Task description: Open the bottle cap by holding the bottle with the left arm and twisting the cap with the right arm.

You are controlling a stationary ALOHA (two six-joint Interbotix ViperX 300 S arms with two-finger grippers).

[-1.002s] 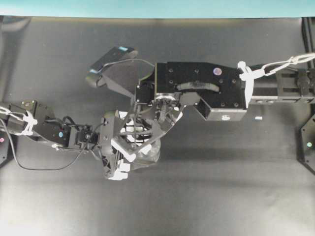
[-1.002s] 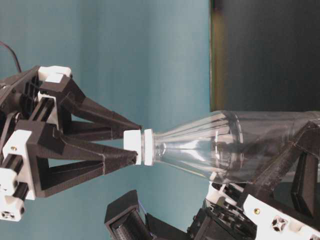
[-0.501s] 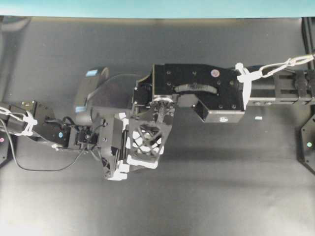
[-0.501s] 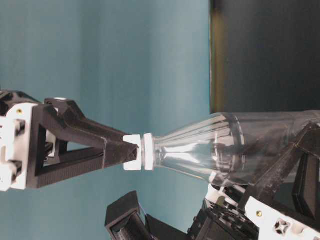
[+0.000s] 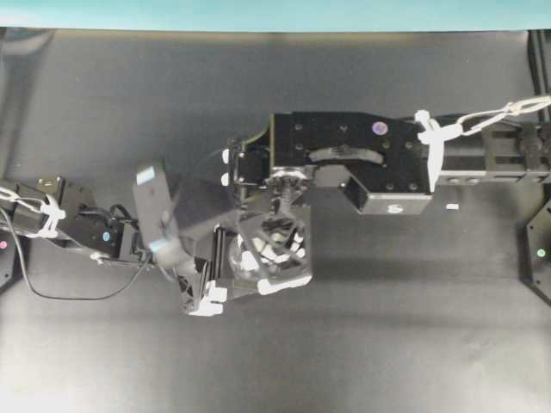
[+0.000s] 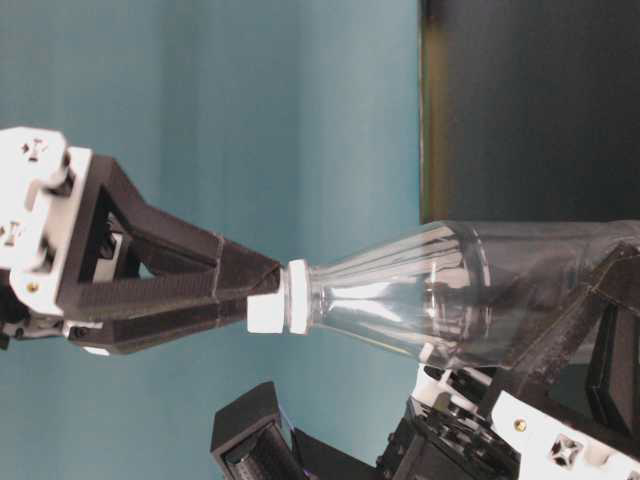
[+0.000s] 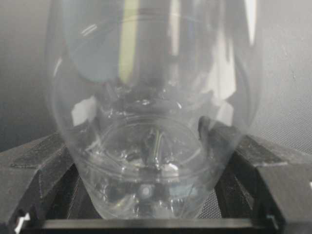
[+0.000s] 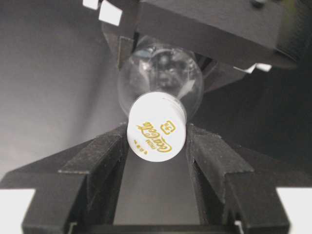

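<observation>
The clear bottle (image 6: 420, 300) is held off the table, lying on its side in the table-level view. My left gripper (image 7: 151, 146) is shut on its lower body, with black fingers (image 7: 34, 170) on either side; the gripper also shows in the overhead view (image 5: 202, 280). The white bottle cap (image 8: 157, 128) with gold lettering sits on the bottle's neck between my right gripper's (image 8: 157, 141) fingers, which are shut on its sides. The cap (image 6: 268, 311) also shows in the table-level view, pinched by the right fingers (image 6: 200, 285). From overhead the right gripper (image 5: 271, 254) covers most of the bottle.
The right arm's boxy housing (image 5: 344, 159) reaches in from the right and the slim left arm (image 5: 77, 228) from the left. A tiny white scrap (image 5: 452, 207) lies on the black mat. A black mount (image 5: 541, 254) sits at the right edge.
My right gripper has rotated about the cap's axis while staying shut on the cap; its wrist camera has swung from upper left down to the left. The bottle and left gripper stay put.
</observation>
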